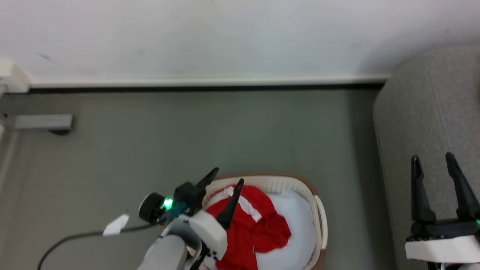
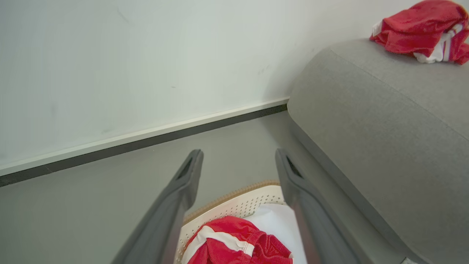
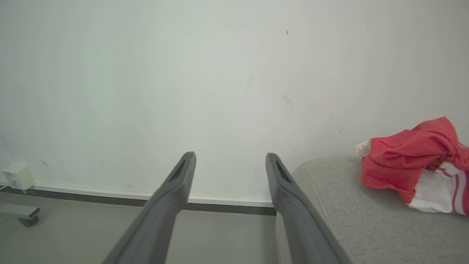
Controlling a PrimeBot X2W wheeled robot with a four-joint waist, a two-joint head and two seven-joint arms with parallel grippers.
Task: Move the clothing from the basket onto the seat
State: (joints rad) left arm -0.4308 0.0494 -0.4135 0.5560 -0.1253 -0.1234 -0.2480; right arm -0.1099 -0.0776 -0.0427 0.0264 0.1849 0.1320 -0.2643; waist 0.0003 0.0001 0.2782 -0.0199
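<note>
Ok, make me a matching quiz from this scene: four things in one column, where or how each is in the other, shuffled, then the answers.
1 basket
2 seat
3 left hand
4 white cloth

A open, above the red clothing
B on the floor beside the seat
C has a crumpled red garment on top
D inside the basket, next to the red clothing

Pairs: 1-B, 2-C, 3-A, 4-D

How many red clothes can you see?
2. One red garment lies in the basket, on a white cloth. The other red garment sits bunched on the grey seat. More may be hidden underneath in the basket.
</note>
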